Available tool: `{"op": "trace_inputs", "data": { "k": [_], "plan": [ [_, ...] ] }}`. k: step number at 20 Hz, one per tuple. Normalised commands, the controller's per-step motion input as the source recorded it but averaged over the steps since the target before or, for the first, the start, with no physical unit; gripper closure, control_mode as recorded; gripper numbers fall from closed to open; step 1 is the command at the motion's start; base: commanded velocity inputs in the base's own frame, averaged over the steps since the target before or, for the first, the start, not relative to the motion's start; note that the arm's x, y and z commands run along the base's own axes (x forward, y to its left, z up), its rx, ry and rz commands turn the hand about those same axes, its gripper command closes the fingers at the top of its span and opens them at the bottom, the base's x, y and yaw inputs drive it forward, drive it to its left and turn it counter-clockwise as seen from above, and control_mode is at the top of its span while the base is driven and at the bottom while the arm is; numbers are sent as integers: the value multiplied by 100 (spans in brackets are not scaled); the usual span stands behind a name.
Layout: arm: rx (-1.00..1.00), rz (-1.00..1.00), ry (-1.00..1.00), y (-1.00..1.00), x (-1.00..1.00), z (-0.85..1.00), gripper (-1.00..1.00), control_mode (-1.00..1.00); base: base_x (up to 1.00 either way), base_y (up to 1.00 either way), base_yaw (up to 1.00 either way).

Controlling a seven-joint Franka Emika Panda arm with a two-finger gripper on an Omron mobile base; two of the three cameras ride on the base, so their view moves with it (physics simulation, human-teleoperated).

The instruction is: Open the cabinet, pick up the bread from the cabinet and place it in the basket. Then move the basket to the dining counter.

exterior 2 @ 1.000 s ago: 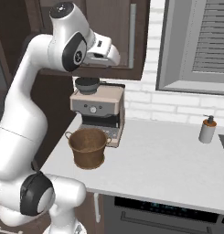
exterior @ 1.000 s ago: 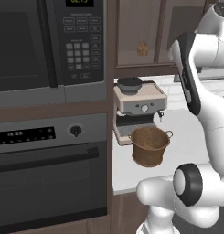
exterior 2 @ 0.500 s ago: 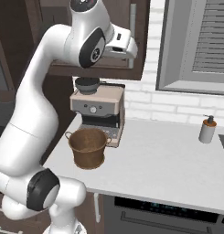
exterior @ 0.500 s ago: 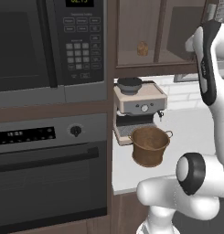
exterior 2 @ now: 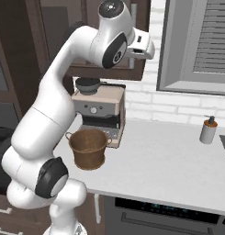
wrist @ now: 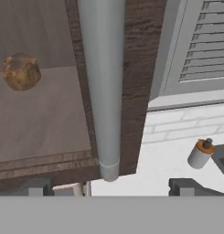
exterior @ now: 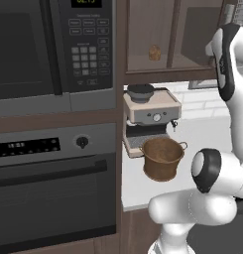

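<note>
The cabinet stands closed, and the small golden-brown bread sits on its shelf. In the hand view the bread lies at upper left on the shelf, left of the door's edge and its grey bar handle. My gripper is open, and the handle's lower end hangs just ahead between its fingertips; nothing is gripped. The brown basket stands empty on the white worktop in front of the coffee machine. The dining counter is out of view.
A coffee machine stands under the cabinet, right behind the basket. The microwave and oven fill the left. A soap dispenser stands at the worktop's far right, below a shuttered window.
The arm has swung right along the cabinet front, with the hand now further right and higher. The gripper stayed open. Basket and bread have not moved.
</note>
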Motion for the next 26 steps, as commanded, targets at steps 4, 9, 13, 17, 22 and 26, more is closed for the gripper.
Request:
{"op": "trace_inputs", "data": {
  "k": [4, 9, 13, 17, 22, 26],
  "plan": [
    [0, 0, 0, -6, 51, 0, -100, -100, 0, 0, 0],
    [0, 1, -2, -7, 39, 0, -100, -100, 0, 0, 0],
    [0, 0, -6, -9, 34, -2, -100, -100, 0, 0, 0],
    [0, 0, -6, 0, 22, -3, 100, -100, 0, 0, 0],
    [0, 0, -8, 0, 17, -6, 100, -100, 0, 0, 0],
    [0, 0, -7, 0, 11, -8, 100, -100, 0, 0, 0]
  ]
}}
